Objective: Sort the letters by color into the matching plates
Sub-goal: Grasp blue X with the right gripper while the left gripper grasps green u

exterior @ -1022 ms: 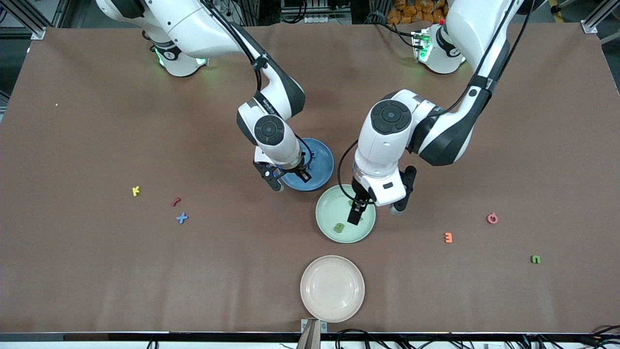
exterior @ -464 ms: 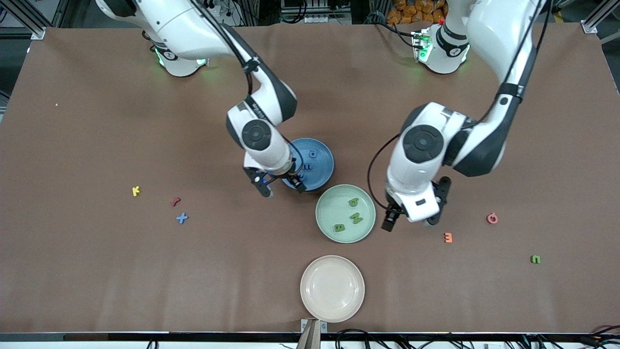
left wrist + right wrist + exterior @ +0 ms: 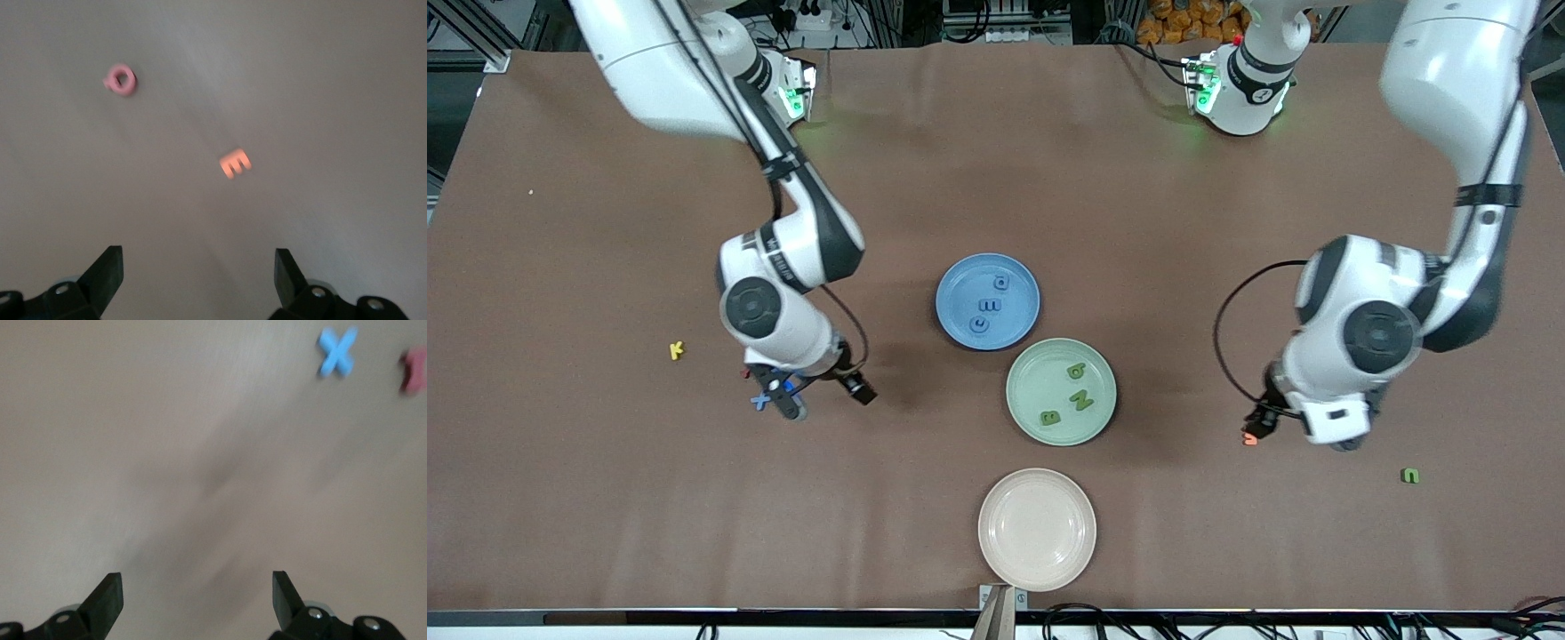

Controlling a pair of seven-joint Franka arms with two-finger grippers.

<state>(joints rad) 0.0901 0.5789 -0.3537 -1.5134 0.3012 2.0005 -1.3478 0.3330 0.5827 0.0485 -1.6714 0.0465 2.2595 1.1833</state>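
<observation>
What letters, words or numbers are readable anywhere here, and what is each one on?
"K": the yellow letter on the table.
"X": the blue letter on the table.
"E": the orange letter on the table.
"Q": the pink letter on the table.
"B": a green letter in the green plate.
"N": another green letter there.
Blue pieces in the blue plate: one looks like an "E" on its side; the other two are hard to make out.

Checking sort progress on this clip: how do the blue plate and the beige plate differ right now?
The blue plate holds three blue letters; the beige plate holds none. The blue plate lies farther from the front camera, the beige plate nearest it, with the green plate between them. Both are round, shallow and about equal in size.
</observation>
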